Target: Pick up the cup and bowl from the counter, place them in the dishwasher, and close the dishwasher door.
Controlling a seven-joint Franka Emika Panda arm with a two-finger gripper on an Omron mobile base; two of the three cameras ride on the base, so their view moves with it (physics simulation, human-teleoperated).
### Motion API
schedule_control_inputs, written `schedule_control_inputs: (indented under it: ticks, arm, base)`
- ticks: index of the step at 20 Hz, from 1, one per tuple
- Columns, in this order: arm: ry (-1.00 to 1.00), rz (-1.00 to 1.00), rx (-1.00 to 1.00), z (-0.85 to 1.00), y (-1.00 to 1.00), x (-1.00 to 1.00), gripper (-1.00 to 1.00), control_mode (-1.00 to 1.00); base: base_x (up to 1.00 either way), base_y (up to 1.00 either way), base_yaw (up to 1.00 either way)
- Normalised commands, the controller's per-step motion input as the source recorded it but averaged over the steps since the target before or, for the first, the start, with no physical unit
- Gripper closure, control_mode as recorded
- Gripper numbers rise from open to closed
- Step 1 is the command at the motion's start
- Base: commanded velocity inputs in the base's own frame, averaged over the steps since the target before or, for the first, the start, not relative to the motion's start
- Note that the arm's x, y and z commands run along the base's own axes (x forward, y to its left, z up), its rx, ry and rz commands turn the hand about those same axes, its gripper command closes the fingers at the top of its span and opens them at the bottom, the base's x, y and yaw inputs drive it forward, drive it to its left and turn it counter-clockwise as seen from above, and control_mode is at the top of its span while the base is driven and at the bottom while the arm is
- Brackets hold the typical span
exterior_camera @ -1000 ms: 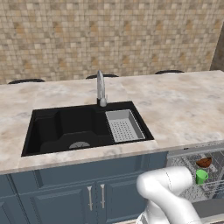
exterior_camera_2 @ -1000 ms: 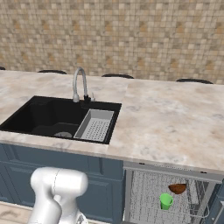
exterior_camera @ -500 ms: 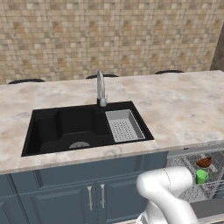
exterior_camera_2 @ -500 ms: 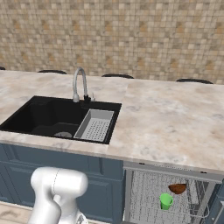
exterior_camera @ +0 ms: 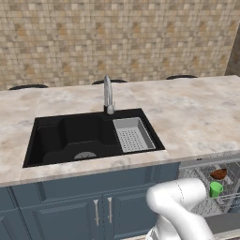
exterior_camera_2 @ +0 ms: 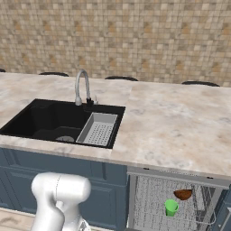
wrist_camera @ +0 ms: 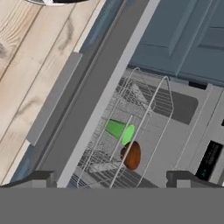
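So the cup (wrist_camera: 120, 131) and the bowl (wrist_camera: 131, 155) are both sitting in the dishwasher (exterior_camera_2: 171, 200), inside the grey wire-mesh rack (wrist_camera: 131, 131), right next to each other and looking like they touch or nearly do in the hand view; the cup is a plain bright green thing with no handle or pattern, a lighter green at its open mouth, and it's about the same size as the bowl; the bowl is shallow, round, reddish-brown, darker on the inside; in the right base view the cup (exterior_camera_2: 171, 207) stands a bit closer to the camera and the bowl (exterior_camera_2: 183, 194) is just behind and to the right of it, and the left base view has the same pair, bowl (exterior_camera: 218, 174) above cup (exterior_camera: 215, 189); the rack is pulled out below the edge of the counter (exterior_camera_2: 180, 122), which is beige-pink marbled stone with a black sink (exterior_camera_2: 54, 122), a steel tap (exterior_camera_2: 82, 87) and a grey drainer basket (exterior_camera_2: 98, 128) set in the sink's right side; the dishwasher door (wrist_camera: 87, 109) is a flat grey panel, open, lying beside the rack over the wooden floor (wrist_camera: 26, 65); dark blue cabinet doors (exterior_camera: 98, 211) sit under the sink; the gripper (wrist_camera: 112, 178) hangs over the rack, its two dark tips spread wide with nothing between them.
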Motion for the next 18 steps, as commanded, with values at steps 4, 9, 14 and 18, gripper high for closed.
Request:
schedule_control_inputs:
  ticks: [4,9,14,18]
  arm:
    - [-0.07,-0.04,0.0,-0.22,-0.09,0.0,-1.0,-1.0]
    - [-0.14,-0.06,0.0,-0.41,-0.06,0.0,-1.0,-1.0]
    - [-0.14,-0.09,0.0,-0.34,-0.15,0.0,-1.0,-1.0]
    - [-0.1,-0.08,0.0,-0.38,-0.16,0.0,-1.0,-1.0]
  base:
    - [0.0,0.0,0.0]
    - [0.0,0.0,0.0]
    - [0.0,0.0,0.0]
    - [0.0,0.0,0.0]
